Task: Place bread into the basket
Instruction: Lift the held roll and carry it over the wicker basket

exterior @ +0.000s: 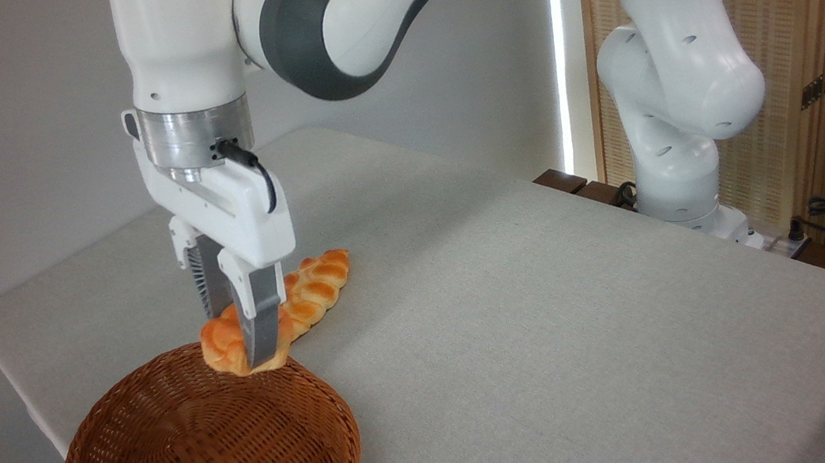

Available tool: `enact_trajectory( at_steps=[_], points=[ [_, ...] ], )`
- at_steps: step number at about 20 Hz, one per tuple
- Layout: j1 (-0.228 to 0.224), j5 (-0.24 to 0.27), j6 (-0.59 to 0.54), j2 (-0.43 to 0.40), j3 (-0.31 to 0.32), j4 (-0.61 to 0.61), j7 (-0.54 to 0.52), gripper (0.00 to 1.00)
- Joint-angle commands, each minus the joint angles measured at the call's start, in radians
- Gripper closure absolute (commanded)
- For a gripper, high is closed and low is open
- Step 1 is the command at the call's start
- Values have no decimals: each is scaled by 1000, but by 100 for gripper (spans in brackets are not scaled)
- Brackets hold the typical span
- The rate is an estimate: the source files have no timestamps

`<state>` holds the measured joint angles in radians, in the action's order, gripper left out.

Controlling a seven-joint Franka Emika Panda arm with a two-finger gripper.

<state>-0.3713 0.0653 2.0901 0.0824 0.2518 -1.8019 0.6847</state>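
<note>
— What's the tool point(240, 342) doing on your screen?

— It points straight down, and its two fingers are closed in on the bread point(221, 351), one finger point(259, 323) across the near side and the other behind it. The gap is only as wide as the bun.

— Where is the bread, exactly?

— At the far rim of the basket point(342, 424), overlapping the wicker edge from my angle. I can't tell whether it hangs clear of the rim or rests on it. It isn't down on the basket floor, and I see only bare weave in there.

— And the basket?

— It sits at the near left corner of the table point(550, 309), round, brown and low-sided. Its front edge is cut off by the bottom of my view.

— Anything else near the grasp?

— A braided loaf point(319, 276) lies flat on the table just behind the bread, running away from the basket toward the back right. Its near end comes right up against the bun and the front finger, and I can't say whether they touch.

— The rest of the table?

— Grey cloth surface. At its far right edge stands the white arm base point(677, 149), with a slatted wooden screen point(790, 14) behind it.
</note>
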Motion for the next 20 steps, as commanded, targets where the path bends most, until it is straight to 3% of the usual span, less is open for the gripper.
enact_trajectory(
  at_steps=[1,7,14,20],
  points=[
    [0,10,36,13,7,12,7,0],
    [6,28,62,16,23,3,7,0],
    [5,10,61,10,14,9,24,0],
    [3,10,-74,-49,21,36,12,0]
  ],
)
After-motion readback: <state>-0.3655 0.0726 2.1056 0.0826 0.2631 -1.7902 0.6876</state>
